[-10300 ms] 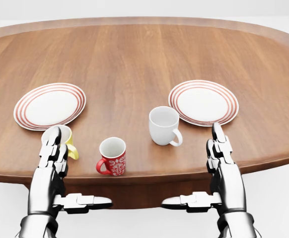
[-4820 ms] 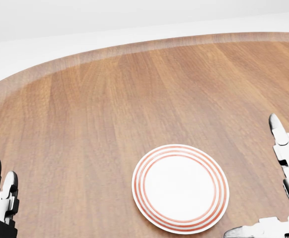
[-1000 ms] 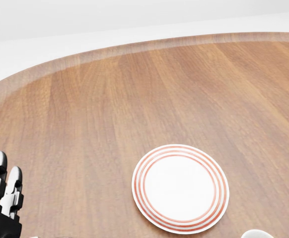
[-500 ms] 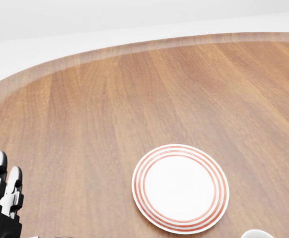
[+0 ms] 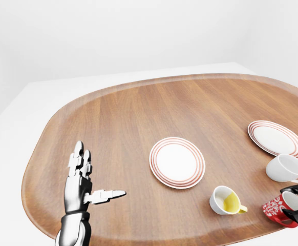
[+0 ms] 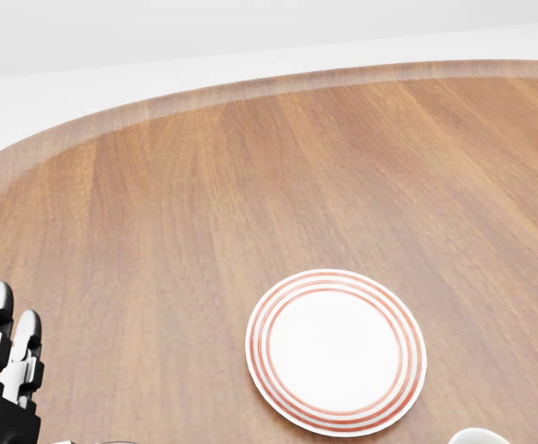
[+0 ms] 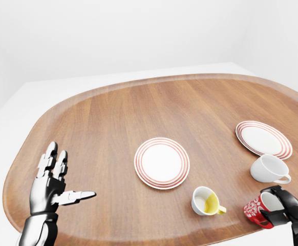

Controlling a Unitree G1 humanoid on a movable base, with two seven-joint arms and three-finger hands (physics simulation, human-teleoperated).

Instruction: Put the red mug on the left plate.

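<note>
Red mug (image 7: 257, 209): tilted, gripped by the right hand (image 7: 284, 206), whose dark fingers closed round its rim side, low at the right of the right-eye view. Yellow-lined mug (image 7: 206, 201): stood just to the left of that hand. White mug (image 7: 267, 168): stood upright just above it. Left plate (image 7: 161, 162): sat bare, up and well to the left of the hand. Right plate (image 7: 263, 139): sat beyond the white mug. Left hand (image 7: 52, 187): spread wide, holding nothing, over the wooden table (image 7: 113, 118).

Large oval wooden table (image 5: 128, 118) with raised rim and lengthwise grain, spreading up and right of the hand; plain white floor and walls around, light even, diffuse.
</note>
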